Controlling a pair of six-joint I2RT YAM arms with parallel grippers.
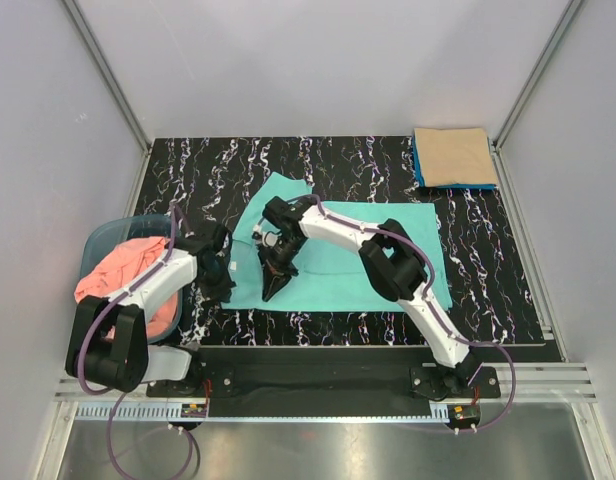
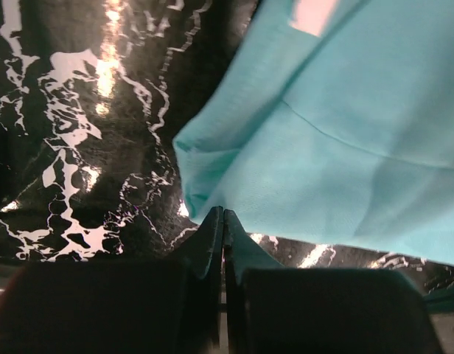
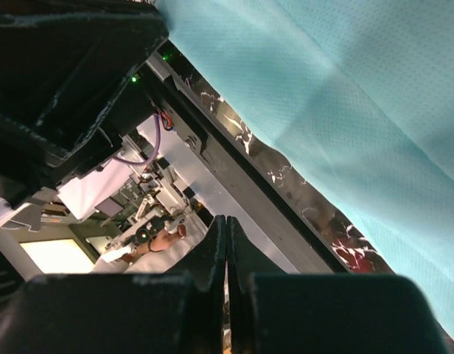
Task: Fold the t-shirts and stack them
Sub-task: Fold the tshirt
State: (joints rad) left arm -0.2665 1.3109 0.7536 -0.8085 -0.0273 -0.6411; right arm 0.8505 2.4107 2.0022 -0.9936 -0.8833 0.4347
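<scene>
The turquoise shirt point(image 1: 368, 255) is spread just right of the basket point(image 1: 96, 242), its 1st fold judged in hand; left gripper point(image 2: 223, 215) and right gripper point(image 3: 225, 221) are closed at its basket-side end, cloth in their jaws not discernible, so opening them and gripping its edge is called for.

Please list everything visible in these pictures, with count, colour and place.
turquoise-green cloth t-shirt: one, turquoise-green, spread flat mid-table.
tan-beige folded t-shirt: one, tan-beige, far right corner.
blue folded t-shirt: one, blue, under the tan-beige one.
salmon pink crumpled t-shirt: one, salmon pink, in the basket.
blue-grey plastic basket: one, blue-grey, table's left edge.
black white-veined table: one, black, under everything.
left pincer: one, black, shut, at the turquoise-green shirt's left edge.
right pincer: one, black, shut, over its near edge.
</scene>
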